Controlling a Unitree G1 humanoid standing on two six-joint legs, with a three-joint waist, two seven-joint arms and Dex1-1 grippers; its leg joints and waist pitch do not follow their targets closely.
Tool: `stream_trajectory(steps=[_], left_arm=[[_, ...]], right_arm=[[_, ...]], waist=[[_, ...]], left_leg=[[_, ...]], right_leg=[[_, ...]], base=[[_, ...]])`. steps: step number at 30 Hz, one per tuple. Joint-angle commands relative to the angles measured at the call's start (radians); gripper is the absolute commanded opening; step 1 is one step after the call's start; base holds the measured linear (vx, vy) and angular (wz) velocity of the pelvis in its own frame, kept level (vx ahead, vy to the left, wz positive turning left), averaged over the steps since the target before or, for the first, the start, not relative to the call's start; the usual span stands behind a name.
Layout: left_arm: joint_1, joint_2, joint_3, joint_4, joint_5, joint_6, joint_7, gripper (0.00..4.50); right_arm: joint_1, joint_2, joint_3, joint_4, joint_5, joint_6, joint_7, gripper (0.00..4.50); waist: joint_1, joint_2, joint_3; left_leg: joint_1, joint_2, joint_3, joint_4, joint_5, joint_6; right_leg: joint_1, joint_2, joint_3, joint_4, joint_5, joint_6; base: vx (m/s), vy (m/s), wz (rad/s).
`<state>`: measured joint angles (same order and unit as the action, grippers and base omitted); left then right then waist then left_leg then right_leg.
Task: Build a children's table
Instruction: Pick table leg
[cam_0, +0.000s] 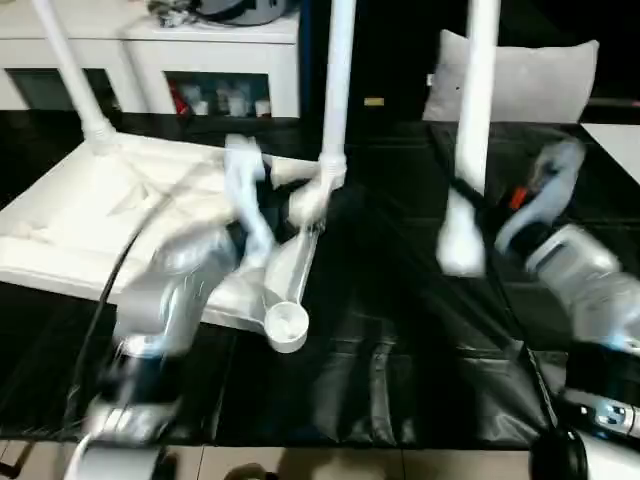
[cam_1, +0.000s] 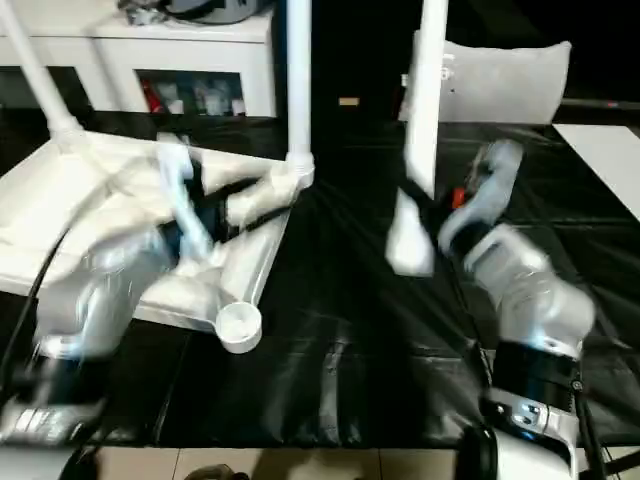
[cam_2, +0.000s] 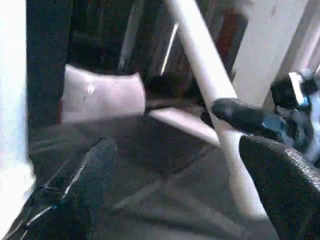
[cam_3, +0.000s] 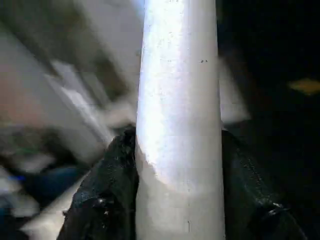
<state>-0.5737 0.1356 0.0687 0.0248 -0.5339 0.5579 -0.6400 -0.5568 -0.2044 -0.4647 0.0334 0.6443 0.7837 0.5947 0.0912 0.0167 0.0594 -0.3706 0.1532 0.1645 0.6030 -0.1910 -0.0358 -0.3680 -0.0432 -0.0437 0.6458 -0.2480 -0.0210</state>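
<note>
Gripping a white leg (cam_1: 425, 120) near its lower end, the right end effector (cam_3: 177, 165) has both fingers clamped on it, holding it upright above the black bench (cam_1: 340, 350). The left end effector (cam_2: 170, 190) stands wide apart, holding nothing, over the upside-down tabletop (cam_0: 90, 220), which lies at left with two legs already standing. An empty near socket (cam_0: 287, 325) waits. That leg could swing into the standing leg (cam_0: 337, 90) between them, or slip if tilted. A cabinet (cam_0: 150, 50) and cushion (cam_0: 530, 85) sit far back.
</note>
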Motion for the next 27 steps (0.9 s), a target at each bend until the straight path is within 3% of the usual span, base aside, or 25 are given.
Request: stream_trajectory(steps=[1, 2, 4, 10, 13, 17, 18, 20, 23, 27], left_arm=[[-0.032, -0.022, 0.034, 0.003, -0.067, 0.042, 0.028, 4.50], [-0.048, -0.038, 0.048, 0.006, -0.102, 0.060, 0.037, 4.50], [-0.080, -0.071, 0.079, 0.012, -0.179, 0.110, 0.057, 4.50], [-0.136, -0.121, 0.136, 0.019, -0.303, 0.197, 0.087, 4.50], [-0.154, -0.125, 0.141, 0.033, -0.320, 0.211, 0.097, 4.50], [-0.169, -0.131, 0.136, 0.070, -0.294, 0.186, 0.107, 4.50], [-0.169, -0.131, 0.136, 0.070, -0.294, 0.186, 0.107, 4.32], [-0.175, -0.132, 0.137, 0.086, -0.291, 0.184, 0.109, 4.22], [-0.180, -0.140, 0.151, 0.089, -0.328, 0.195, 0.109, 4.09], [-0.177, -0.144, 0.159, 0.076, -0.358, 0.199, 0.097, 3.76]], right_arm=[[-0.016, 0.003, 0.010, -0.049, 0.076, 0.009, 0.056, 1.84], [-0.014, 0.003, 0.025, -0.062, 0.092, 0.012, 0.076, 1.84], [-0.013, 0.009, 0.048, -0.085, 0.116, 0.015, 0.111, 1.84], [-0.016, 0.030, 0.098, -0.104, 0.169, 0.040, 0.148, 1.84], [-0.001, 0.031, 0.140, -0.125, 0.197, 0.052, 0.180, 1.84], [0.022, 0.033, 0.198, -0.139, 0.180, 0.057, 0.204, 1.84], [0.022, 0.033, 0.198, -0.139, 0.180, 0.057, 0.204, 1.84], [0.030, 0.037, 0.224, -0.136, 0.166, 0.047, 0.209, 1.84], [0.035, 0.039, 0.273, -0.113, 0.130, 0.023, 0.206, 1.84], [0.036, 0.038, 0.292, -0.106, 0.124, 0.013, 0.201, 1.84]], waist=[[0.008, -0.003, -0.068], [0.009, -0.008, -0.067], [0.010, -0.008, -0.065], [0.018, -0.012, -0.065], [0.019, -0.013, -0.066], [0.024, -0.011, -0.068], [0.026, -0.011, -0.067], [0.028, -0.008, -0.070], [0.029, -0.007, -0.076], [0.029, -0.007, -0.074]], left_leg=[[0.006, 0.068, -0.023, -0.056, -0.057, 0.057], [0.006, 0.069, -0.022, -0.057, -0.053, 0.056], [0.005, 0.068, -0.021, -0.056, -0.060, 0.052], [0.003, 0.066, -0.021, -0.057, -0.052, 0.047], [0.002, 0.067, -0.023, -0.058, -0.041, 0.050], [0.002, 0.068, -0.024, -0.058, -0.024, 0.050], [0.001, 0.068, -0.024, -0.059, -0.028, 0.047], [0.001, 0.068, -0.024, -0.057, -0.022, 0.044], [-0.005, 0.067, -0.025, -0.053, 0.019, 0.052], [-0.005, 0.068, -0.025, -0.053, -0.008, 0.056]], right_leg=[[0.052, -0.103, 0.053, -0.079, 0.049, -0.253], [0.051, -0.103, 0.052, -0.079, 0.041, -0.252], [0.050, -0.104, 0.052, -0.083, 0.010, -0.252], [0.049, -0.104, 0.052, -0.088, -0.028, -0.233], [0.049, -0.103, 0.053, -0.087, -0.019, -0.215], [0.047, -0.104, 0.054, -0.085, 0.012, -0.195], [0.046, -0.104, 0.054, -0.085, 0.013, -0.193], [0.045, -0.103, 0.053, -0.082, 0.026, -0.194], [0.045, -0.101, 0.049, -0.071, 0.128, -0.208], [0.046, -0.105, 0.050, -0.072, 0.121, -0.219]], base=[[0.000, 0.000, 0.00], [0.000, 0.000, 0.00], [0.000, 0.000, 0.00], [0.000, 0.000, 0.00], [0.000, 0.000, 0.00], [0.000, 0.000, 0.00], [0.000, 0.000, 0.00], [0.000, 0.000, 0.00], [0.000, 0.000, 0.00], [0.000, 0.000, 0.00]])
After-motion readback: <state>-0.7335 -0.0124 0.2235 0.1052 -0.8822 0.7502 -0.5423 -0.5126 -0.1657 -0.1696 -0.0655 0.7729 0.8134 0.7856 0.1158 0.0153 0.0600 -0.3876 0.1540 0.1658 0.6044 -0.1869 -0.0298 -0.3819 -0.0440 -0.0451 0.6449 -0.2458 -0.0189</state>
